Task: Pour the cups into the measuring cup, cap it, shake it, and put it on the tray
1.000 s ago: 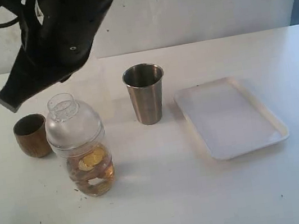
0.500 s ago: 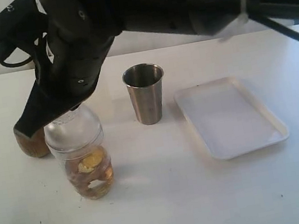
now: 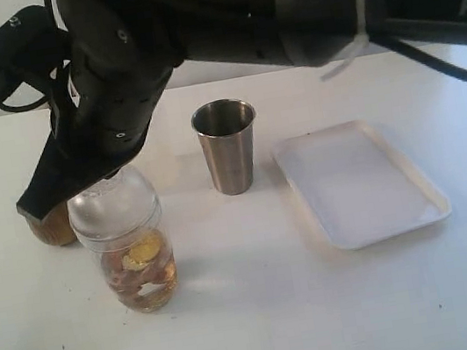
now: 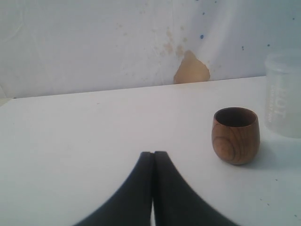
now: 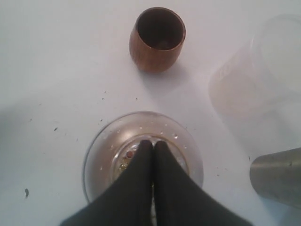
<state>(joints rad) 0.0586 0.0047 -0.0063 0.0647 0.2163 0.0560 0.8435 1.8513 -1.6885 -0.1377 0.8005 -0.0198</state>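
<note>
The measuring cup (image 3: 134, 266) stands at the front left with amber liquid and small pieces in it and the clear dome lid (image 3: 115, 213) on top. My right gripper (image 3: 27, 208) reaches across from the right, shut and empty, right over that lid (image 5: 103, 150). In the right wrist view its fingertips (image 5: 153, 142) lie over the lid's middle. The brown wooden cup (image 3: 50, 229) is half hidden behind that gripper and looks empty (image 5: 157, 40). Upright in the middle is the steel tumbler (image 3: 227, 147). My left gripper (image 4: 153, 153) is shut, well above the table, short of the wooden cup (image 4: 235, 135).
The white tray (image 3: 359, 183) lies flat to the right of the tumbler. A frosted translucent plastic cup (image 5: 263, 70) stands beyond the measuring cup, between the wooden cup and the tumbler (image 5: 277, 181). The right arm hides it in the exterior view.
The right arm has come down from above onto the lid, now covering the lid's neck and the wooden cup's top. The measuring cup has shifted slightly.
</note>
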